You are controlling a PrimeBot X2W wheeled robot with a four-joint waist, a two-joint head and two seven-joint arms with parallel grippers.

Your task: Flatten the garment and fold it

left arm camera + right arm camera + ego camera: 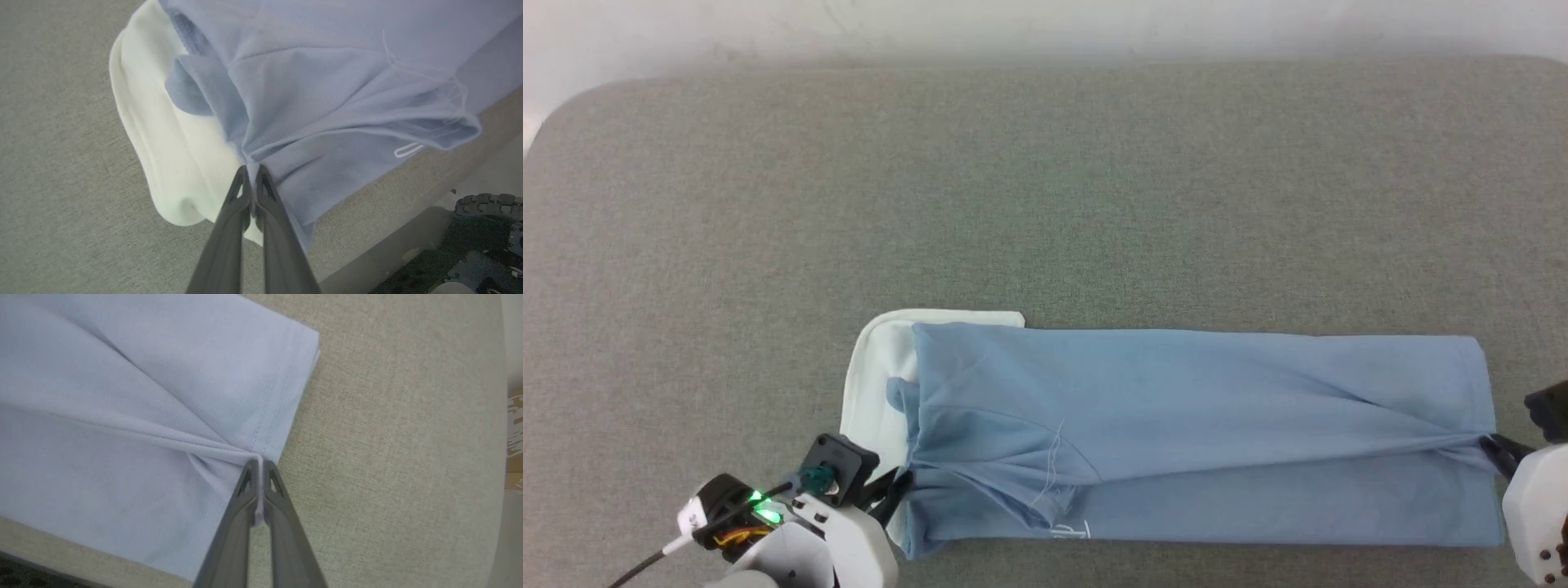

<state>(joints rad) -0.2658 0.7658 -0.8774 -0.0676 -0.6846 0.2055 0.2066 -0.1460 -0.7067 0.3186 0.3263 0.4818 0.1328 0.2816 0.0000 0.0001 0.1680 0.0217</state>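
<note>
The garment [1192, 425], a light blue polo shirt, lies as a long band across the near part of the grey table, white collar [874, 376] at its left end and hem at the right. A small white logo [408, 150] peeks out near the front edge. My left gripper [900, 482] is shut on the blue cloth beside the collar, and the left wrist view shows that pinch [252, 171]. At the hem my right gripper [1493, 447] is shut on a bunched fold [259, 463]. Creases run between the two held points.
The grey fabric-covered table [1045, 196] stretches far behind the shirt. Its front edge runs close under the shirt's near side [367, 245], with dark floor and equipment [482, 245] below. A pale wall [1045, 24] lies beyond the table.
</note>
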